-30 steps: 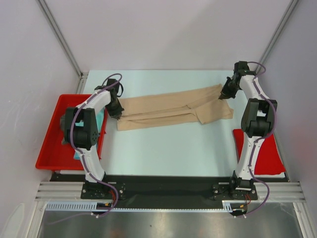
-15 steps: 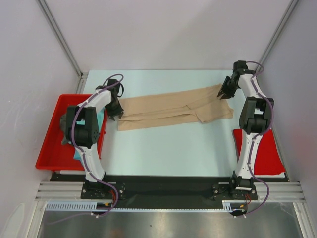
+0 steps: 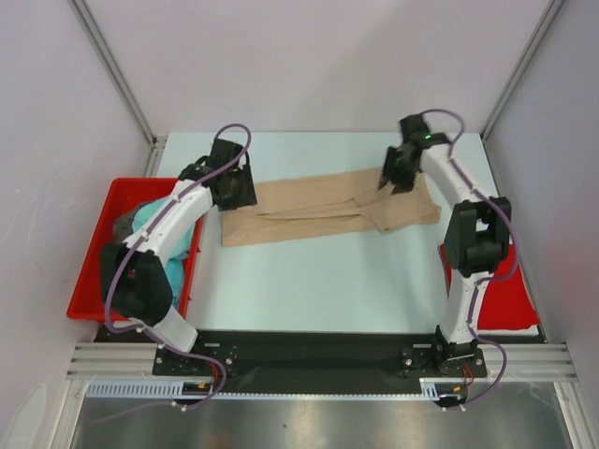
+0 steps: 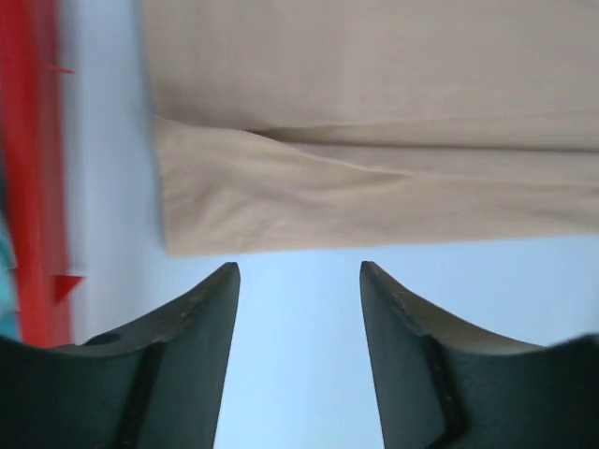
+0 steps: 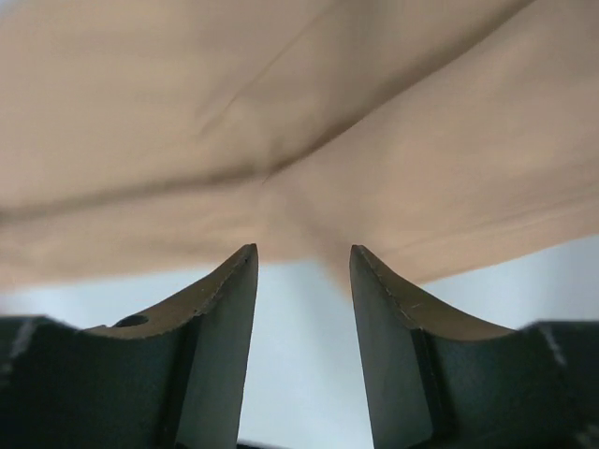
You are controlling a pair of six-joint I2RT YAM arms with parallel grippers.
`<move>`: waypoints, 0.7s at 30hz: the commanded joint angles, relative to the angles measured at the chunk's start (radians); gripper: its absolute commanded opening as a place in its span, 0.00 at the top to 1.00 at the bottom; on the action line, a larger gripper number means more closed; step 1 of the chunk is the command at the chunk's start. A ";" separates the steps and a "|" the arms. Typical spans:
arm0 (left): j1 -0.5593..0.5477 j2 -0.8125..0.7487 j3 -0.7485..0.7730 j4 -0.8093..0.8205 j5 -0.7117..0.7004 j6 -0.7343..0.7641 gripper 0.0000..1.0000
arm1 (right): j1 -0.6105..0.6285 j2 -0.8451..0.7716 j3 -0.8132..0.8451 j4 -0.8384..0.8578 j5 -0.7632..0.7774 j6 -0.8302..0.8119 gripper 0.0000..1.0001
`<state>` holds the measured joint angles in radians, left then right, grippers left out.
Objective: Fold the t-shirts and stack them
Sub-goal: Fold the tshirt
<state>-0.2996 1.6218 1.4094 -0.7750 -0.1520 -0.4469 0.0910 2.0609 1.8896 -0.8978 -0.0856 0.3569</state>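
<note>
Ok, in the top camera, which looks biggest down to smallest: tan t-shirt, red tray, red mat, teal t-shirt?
1. red tray and tan t-shirt: look about alike, too close to rank
2. red mat
3. teal t-shirt, mostly hidden

The white left arm (image 3: 176, 217) hid most of the soft teal cloth t-shirt (image 3: 143, 214) in the red plastic tray (image 3: 92, 273). The large tan-beige cloth t-shirt (image 5: 281, 112) ran blurred off the top and sides of the right wrist view.
</note>
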 commanded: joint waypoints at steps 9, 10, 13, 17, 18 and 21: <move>-0.012 0.209 -0.101 0.174 0.309 -0.003 0.77 | 0.245 -0.127 -0.374 0.280 -0.074 0.157 0.95; -0.012 0.219 -0.090 0.171 0.277 0.000 0.78 | 0.250 -0.116 -0.373 0.284 -0.066 0.151 0.96; -0.010 0.248 -0.076 0.160 0.237 0.004 0.78 | 0.262 -0.104 -0.377 0.326 -0.049 0.145 0.97; -0.010 0.280 -0.073 0.148 0.216 0.004 0.78 | 0.273 -0.050 -0.350 0.329 -0.054 0.157 0.97; -0.010 0.282 -0.075 0.148 0.213 0.002 0.78 | 0.279 -0.039 -0.346 0.327 -0.049 0.159 0.97; -0.010 0.294 -0.064 0.143 0.198 0.004 0.79 | 0.277 -0.022 -0.328 0.316 -0.046 0.157 0.97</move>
<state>-0.3096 1.9041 1.3037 -0.6449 0.0761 -0.4442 0.3614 2.0201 1.5162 -0.5991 -0.1463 0.5030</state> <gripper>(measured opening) 0.216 0.034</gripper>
